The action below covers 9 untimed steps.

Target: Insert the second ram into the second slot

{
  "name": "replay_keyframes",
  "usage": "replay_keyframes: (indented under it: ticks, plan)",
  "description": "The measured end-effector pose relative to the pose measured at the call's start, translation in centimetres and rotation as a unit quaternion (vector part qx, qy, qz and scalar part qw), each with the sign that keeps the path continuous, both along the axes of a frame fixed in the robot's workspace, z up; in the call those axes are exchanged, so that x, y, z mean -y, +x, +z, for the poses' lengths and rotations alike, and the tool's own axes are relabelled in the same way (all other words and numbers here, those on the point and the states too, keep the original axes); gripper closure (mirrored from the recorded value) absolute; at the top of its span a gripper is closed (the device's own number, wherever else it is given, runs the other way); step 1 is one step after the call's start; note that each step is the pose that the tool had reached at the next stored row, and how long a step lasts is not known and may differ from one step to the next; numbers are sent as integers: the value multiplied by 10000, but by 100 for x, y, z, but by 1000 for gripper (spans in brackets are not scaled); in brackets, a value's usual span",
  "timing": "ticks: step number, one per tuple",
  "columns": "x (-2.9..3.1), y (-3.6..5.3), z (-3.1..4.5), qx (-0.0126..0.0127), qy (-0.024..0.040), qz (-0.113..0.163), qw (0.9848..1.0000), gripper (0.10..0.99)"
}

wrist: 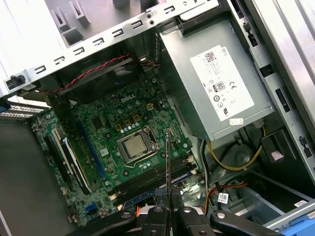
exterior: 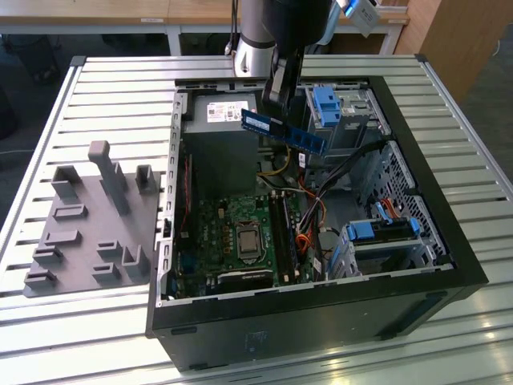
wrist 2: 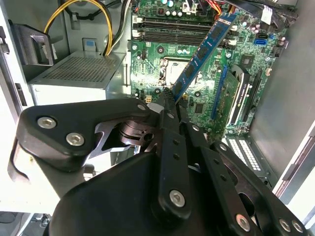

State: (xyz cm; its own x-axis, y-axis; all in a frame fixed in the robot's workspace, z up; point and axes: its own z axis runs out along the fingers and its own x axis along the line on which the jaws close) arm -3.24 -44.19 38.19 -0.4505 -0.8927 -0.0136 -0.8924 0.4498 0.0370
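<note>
Gripper [exterior: 270, 108] clamped on the second ram [exterior: 287, 132] — thin blue stick, white label — above the motherboard [exterior: 210, 234].

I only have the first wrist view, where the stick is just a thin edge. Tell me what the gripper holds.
Observer: In the exterior view the gripper is shut on the second ram, blue with a white label.
Operator: Report where it is gripped.
Observer: Near the labelled end. The rest juts out toward the exterior view's right.
Operator: Give its position over the board.
Observer: It hangs above the open case, not yet in a slot of the motherboard.
</note>
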Motion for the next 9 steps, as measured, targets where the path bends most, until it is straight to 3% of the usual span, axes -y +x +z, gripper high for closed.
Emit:
replay_keyframes:
  ticks: [9]
  plan:
    - [30,0,0,0,-4,-76,10000,949]
